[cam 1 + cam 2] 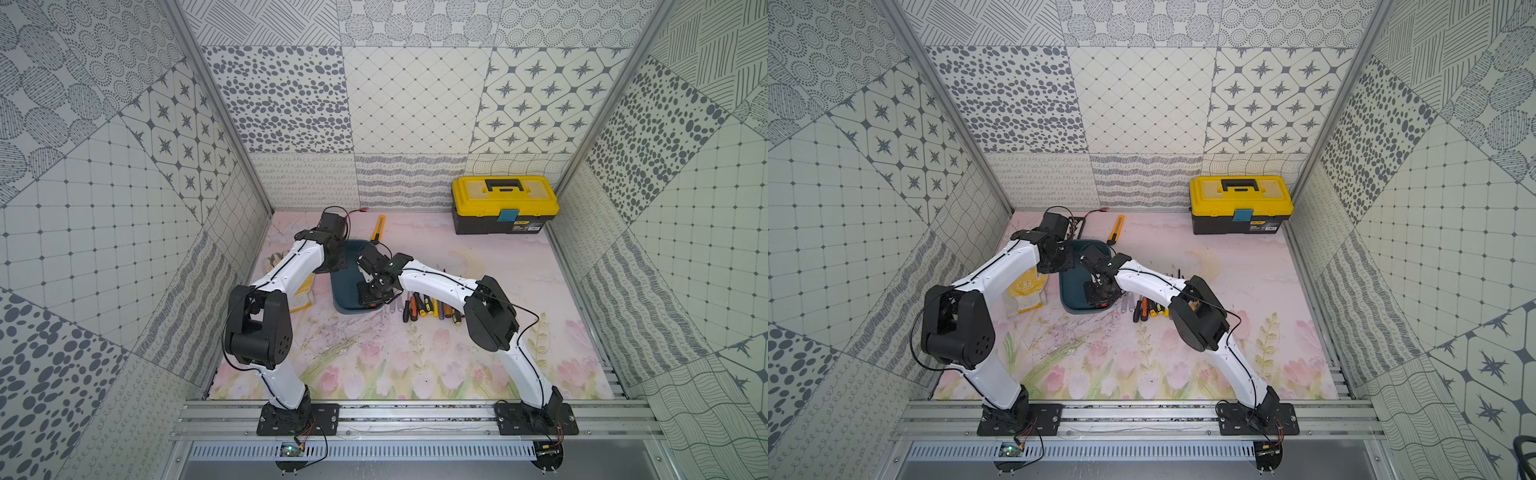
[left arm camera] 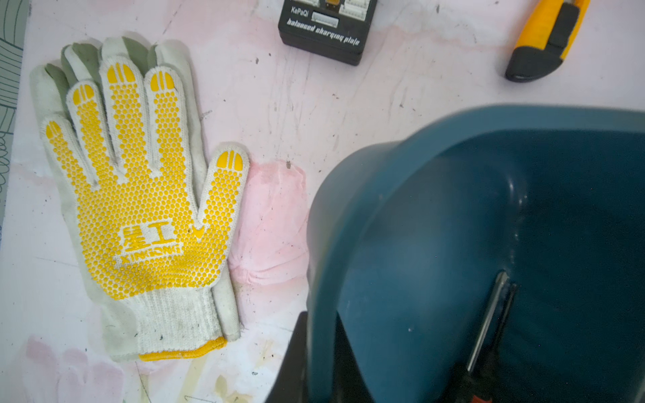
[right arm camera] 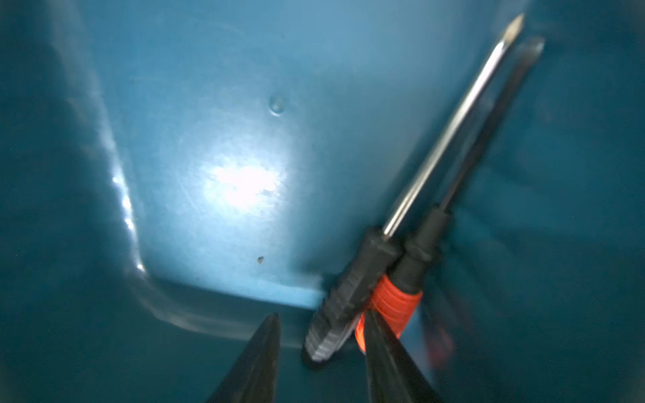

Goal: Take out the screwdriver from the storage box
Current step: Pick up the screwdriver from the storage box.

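The teal-blue storage box (image 1: 345,291) (image 1: 1073,291) lies on the mat between my two arms. My left gripper (image 2: 321,366) (image 1: 336,266) is shut on the box's rim (image 2: 419,226), one finger inside the wall and one outside. Down inside the box (image 3: 209,104), my right gripper (image 3: 320,314) (image 1: 370,299) is open. Its fingers straddle the black-grey ribbed handle of a screwdriver (image 3: 352,293) with a silver shaft (image 2: 487,324). One finger touches an orange handle part. A darker shaft runs close alongside; it belongs to a second screwdriver, the one with the orange handle part.
A row of several screwdrivers (image 1: 428,307) (image 1: 1148,309) lies on the mat right of the box, under my right arm. A yellow-lidded toolbox (image 1: 505,203) stands back right. A yellow utility knife (image 2: 548,38), a black charging board (image 2: 328,31) and a yellow-dotted glove (image 2: 139,195) lie near the box.
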`<state>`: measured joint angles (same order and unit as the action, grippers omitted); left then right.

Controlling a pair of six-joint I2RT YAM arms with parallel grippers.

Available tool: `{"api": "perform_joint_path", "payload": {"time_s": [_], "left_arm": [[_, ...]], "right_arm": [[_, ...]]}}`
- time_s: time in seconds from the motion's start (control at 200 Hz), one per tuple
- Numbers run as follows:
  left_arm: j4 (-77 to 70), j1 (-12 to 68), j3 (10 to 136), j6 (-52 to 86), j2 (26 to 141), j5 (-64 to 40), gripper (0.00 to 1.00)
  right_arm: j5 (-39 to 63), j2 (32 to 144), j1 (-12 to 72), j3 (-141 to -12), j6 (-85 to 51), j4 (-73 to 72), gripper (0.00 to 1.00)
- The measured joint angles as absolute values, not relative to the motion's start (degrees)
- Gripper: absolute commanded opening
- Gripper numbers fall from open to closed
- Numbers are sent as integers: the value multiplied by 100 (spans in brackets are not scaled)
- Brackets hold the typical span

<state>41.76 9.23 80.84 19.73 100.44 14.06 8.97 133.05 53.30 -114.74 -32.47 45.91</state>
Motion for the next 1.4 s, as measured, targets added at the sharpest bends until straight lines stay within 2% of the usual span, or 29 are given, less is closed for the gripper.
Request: {"api": "perform_joint_path", "payload": {"time_s": [0.17, 0.285, 0.475, 0.54, 0.72, 0.866, 1.171, 1.396], "left_arm": [[4178, 923, 8084, 1968, 10044, 1411, 0], [4178, 923, 8084, 1964, 10064, 1426, 0], [4163, 926, 8084, 1973, 10088, 1385, 0], [4163, 923, 8084, 1970, 10095, 1387, 0], [4165, 921, 8084, 1966, 10101, 1409, 0], [4156, 921, 8084, 1966, 10101, 1428, 0], [4158, 926, 8084, 1984, 10106, 1406, 0], [4163, 926, 8084, 1992, 10106, 1411, 0]], "right_arm": [[993, 13441, 5334, -11590, -3232, 4576, 32], [1004, 13526, 5334, -11642, -3238, 4587, 40], [991, 13738, 5345, -11806, -3271, 4661, 43], [991, 13793, 5345, -11845, -3269, 4665, 37], [969, 13806, 5341, -11850, -3312, 4694, 11], [884, 13784, 5345, -11791, -3282, 4602, 0], [635, 12938, 5345, -10674, -3280, 3809, 0], [580, 12481, 5345, -10453, -3258, 3426, 0]]}}
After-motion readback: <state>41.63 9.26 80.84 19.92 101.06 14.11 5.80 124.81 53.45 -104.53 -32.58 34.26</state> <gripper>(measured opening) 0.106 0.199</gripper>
